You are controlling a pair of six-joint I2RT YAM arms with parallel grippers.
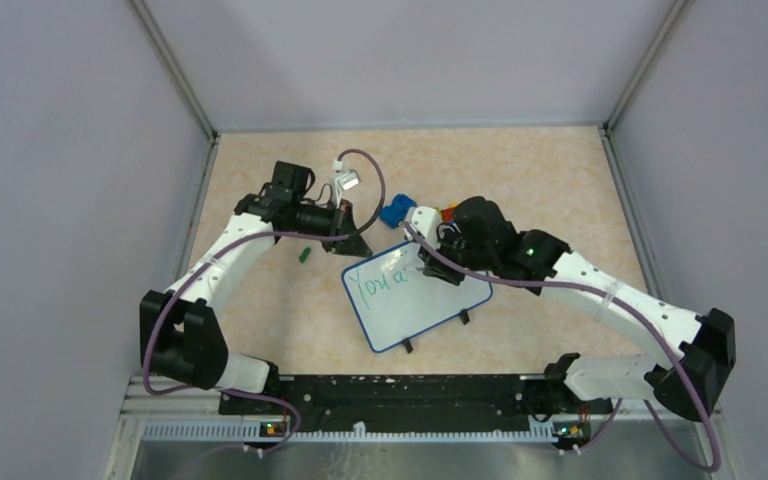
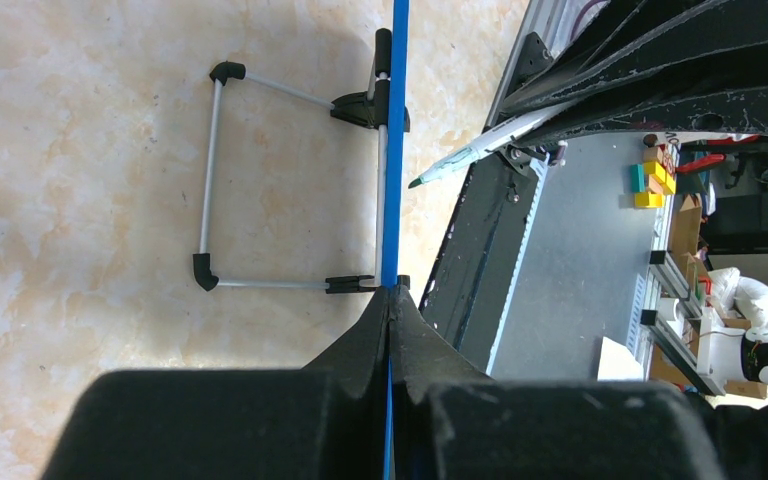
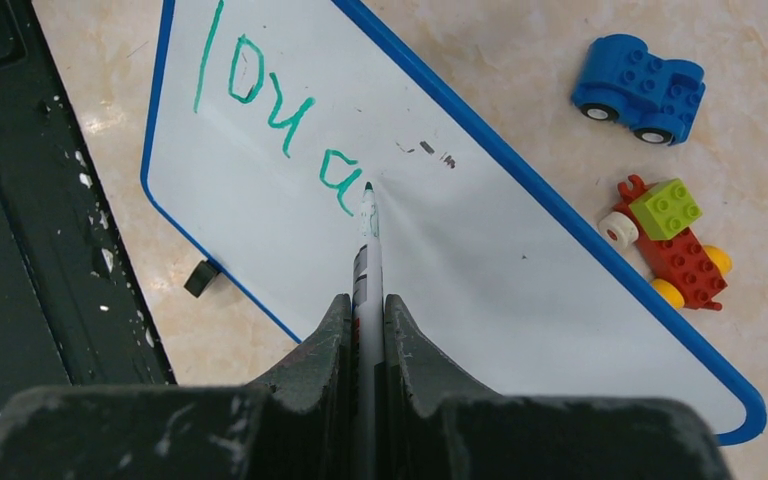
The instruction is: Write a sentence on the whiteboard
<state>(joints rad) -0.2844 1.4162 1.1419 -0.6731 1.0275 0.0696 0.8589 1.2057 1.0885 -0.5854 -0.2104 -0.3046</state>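
Overhead, the board sat askew between my arms, with green writing begun along its top. At the left wrist, my left gripper was pressed shut on the board's blue rim, steadying it. At the right wrist, my right gripper pinched the marker, its tip just off the board beside "You a". I judged I was mid-word; the next move called for a steady stroke rightward with light contact.

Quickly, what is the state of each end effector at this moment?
Left end effector: closed, holding the whiteboard by its blue rim.
Right end effector: closed, holding the green marker.
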